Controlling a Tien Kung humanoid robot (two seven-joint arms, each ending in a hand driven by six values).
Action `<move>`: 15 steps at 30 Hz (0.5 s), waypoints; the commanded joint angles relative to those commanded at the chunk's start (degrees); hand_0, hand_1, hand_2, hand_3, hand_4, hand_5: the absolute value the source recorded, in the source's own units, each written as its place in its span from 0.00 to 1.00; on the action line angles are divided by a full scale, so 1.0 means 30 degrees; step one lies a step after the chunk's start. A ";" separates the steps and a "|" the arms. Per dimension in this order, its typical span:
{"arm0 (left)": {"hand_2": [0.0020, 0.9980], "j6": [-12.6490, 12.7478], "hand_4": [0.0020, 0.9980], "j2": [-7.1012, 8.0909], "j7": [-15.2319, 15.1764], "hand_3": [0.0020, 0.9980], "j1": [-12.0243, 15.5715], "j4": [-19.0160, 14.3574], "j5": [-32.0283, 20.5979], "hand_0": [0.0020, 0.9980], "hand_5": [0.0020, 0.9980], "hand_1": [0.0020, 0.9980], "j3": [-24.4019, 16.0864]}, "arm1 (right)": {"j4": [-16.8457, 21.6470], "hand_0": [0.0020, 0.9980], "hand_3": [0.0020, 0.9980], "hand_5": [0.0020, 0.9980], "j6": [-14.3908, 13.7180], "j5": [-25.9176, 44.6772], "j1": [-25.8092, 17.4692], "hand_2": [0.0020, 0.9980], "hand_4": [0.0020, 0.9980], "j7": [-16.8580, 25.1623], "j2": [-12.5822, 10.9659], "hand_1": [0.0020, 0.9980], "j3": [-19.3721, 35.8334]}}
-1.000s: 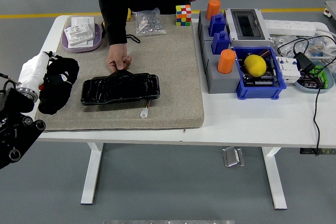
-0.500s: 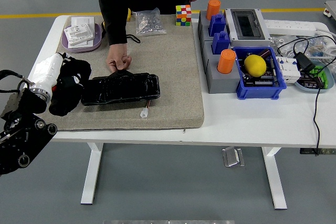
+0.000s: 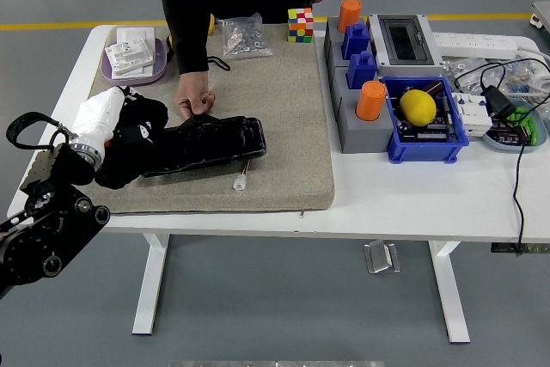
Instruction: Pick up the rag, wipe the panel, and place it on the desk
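A crumpled black cloth rag (image 3: 131, 145) lies bunched at the left end of a glossy black rectangular panel (image 3: 209, 145), overlapping that end, both on a beige fabric mat (image 3: 284, 126) that covers the left part of the white table (image 3: 430, 195). The robot's left hand (image 3: 112, 131), white at the wrist and mostly wrapped in the dark cloth, has its fingers closed into the rag; the single digits cannot be told apart from the fabric. A person's hand (image 3: 194, 100), fist-like, presses on the panel's far edge from the table's far side. A small white connector (image 3: 239, 183) lies on the mat just in front of the panel. Farther off stand a multicoloured puzzle cube (image 3: 300, 24), a bag of metal parts (image 3: 241, 36), an orange cylinder (image 3: 370, 100) on a grey block and a blue bin (image 3: 425, 122) holding a yellow ball (image 3: 418, 107).
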 joint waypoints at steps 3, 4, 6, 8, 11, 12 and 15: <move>0.49 0.0030 0.11 -0.0055 0.0044 0.28 -0.0113 -0.0114 -0.0032 0.23 0.00 0.29 0.0346 | 0.0000 0.72 0.59 0.57 0.0003 0.0050 0.0009 0.68 0.97 0.0023 -0.0028 0.64 -0.0083; 0.49 0.0054 0.11 -0.0087 0.0053 0.28 -0.0169 -0.0132 -0.0019 0.23 0.00 0.29 0.0469 | 0.0000 0.72 0.59 0.57 0.0007 0.0061 0.0012 0.68 0.97 0.0029 -0.0039 0.64 -0.0106; 0.49 0.0067 0.11 -0.0149 0.0093 0.28 -0.0299 -0.0155 -0.0088 0.23 0.00 0.29 0.0721 | 0.0000 0.72 0.59 0.57 0.0020 0.0077 0.0022 0.68 0.97 0.0034 -0.0052 0.64 -0.0139; 0.49 0.0090 0.10 -0.0242 0.0121 0.28 -0.0454 -0.0167 -0.0098 0.23 0.00 0.29 0.0920 | 0.0000 0.72 0.59 0.57 0.0034 0.0114 0.0022 0.68 0.97 0.0040 -0.0077 0.64 -0.0190; 0.49 0.0093 0.10 -0.0450 0.0155 0.28 -0.0762 -0.0154 -0.0149 0.23 0.00 0.29 0.1225 | 0.0000 0.72 0.59 0.57 0.0060 0.0119 0.0036 0.68 0.97 0.0026 -0.0123 0.64 -0.0225; 0.49 0.0087 0.10 -0.0511 0.0171 0.28 -0.0876 -0.0160 -0.0174 0.23 0.00 0.29 0.1371 | 0.0000 0.72 0.59 0.57 0.0068 0.0103 0.0044 0.68 0.97 0.0017 -0.0133 0.64 -0.0221; 0.49 0.0087 0.10 -0.0646 0.0212 0.28 -0.1173 -0.0237 -0.0232 0.23 0.00 0.28 0.1863 | 0.0000 0.72 0.59 0.57 0.0073 0.0130 0.0077 0.68 0.97 0.0030 -0.0151 0.64 -0.0259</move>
